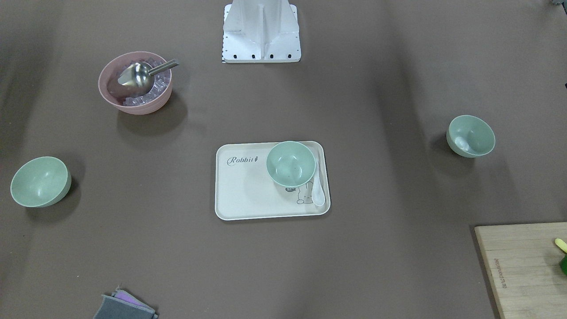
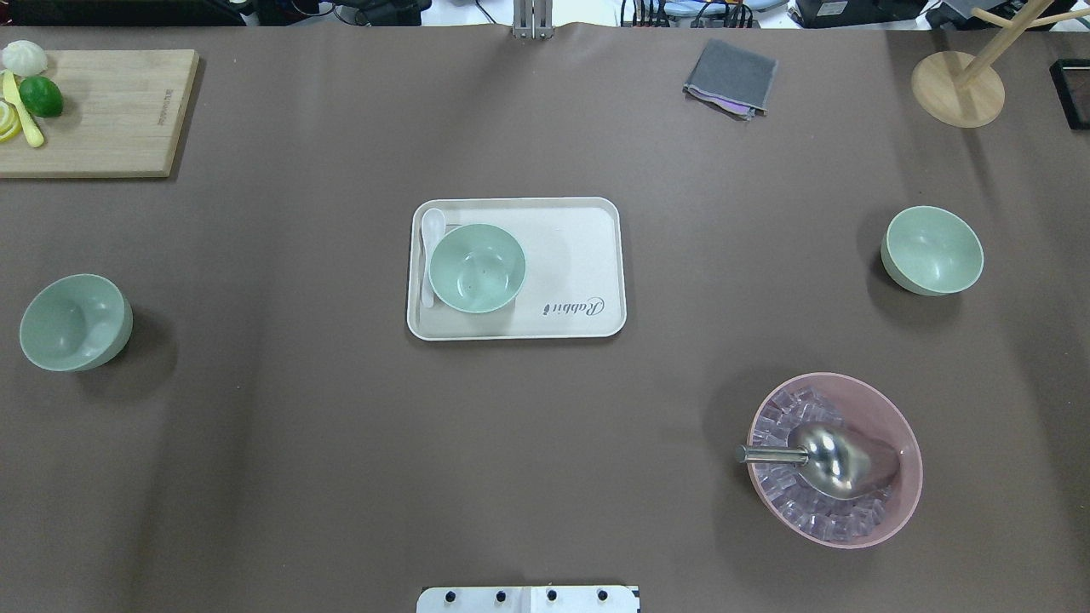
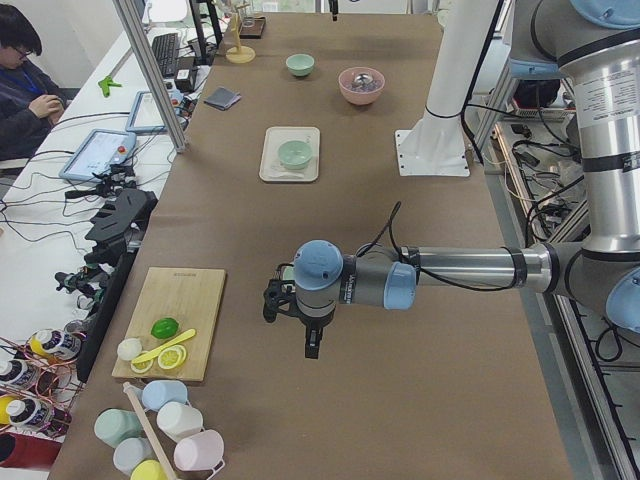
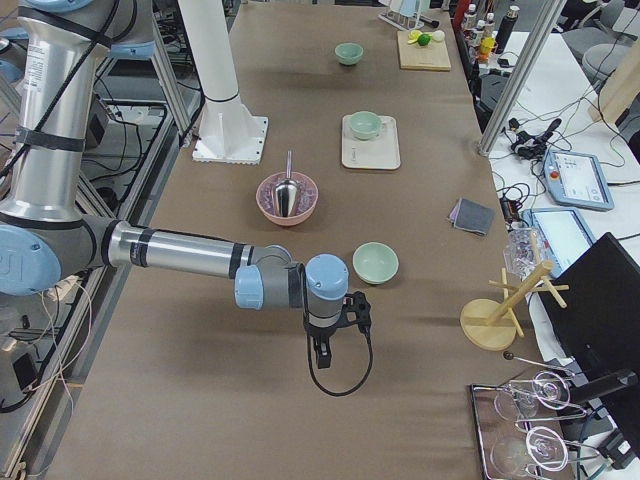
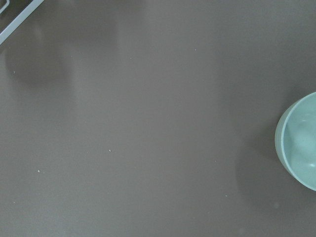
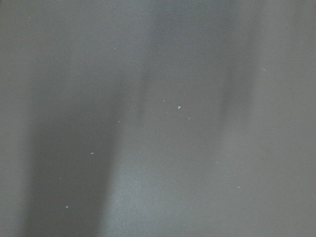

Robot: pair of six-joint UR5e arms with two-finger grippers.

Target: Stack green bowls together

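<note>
Three pale green bowls stand apart on the brown table. One (image 2: pixel 477 267) sits on the cream tray (image 2: pixel 579 255) at the centre, one (image 2: pixel 75 322) at the left, one (image 2: pixel 932 249) at the right. My left gripper (image 3: pixel 310 345) shows only in the exterior left view, hanging above the table near the left bowl, whose rim shows in the left wrist view (image 5: pixel 301 143). My right gripper (image 4: pixel 322 355) shows mainly in the exterior right view, hanging near the right bowl (image 4: pixel 375 262). I cannot tell whether either is open or shut.
A pink bowl (image 2: pixel 834 460) with ice cubes and a metal scoop stands at the near right. A white spoon (image 2: pixel 430 234) lies on the tray. A cutting board (image 2: pixel 102 111) with fruit, a grey cloth (image 2: pixel 730 77) and a wooden stand (image 2: pixel 958 85) are along the far edge.
</note>
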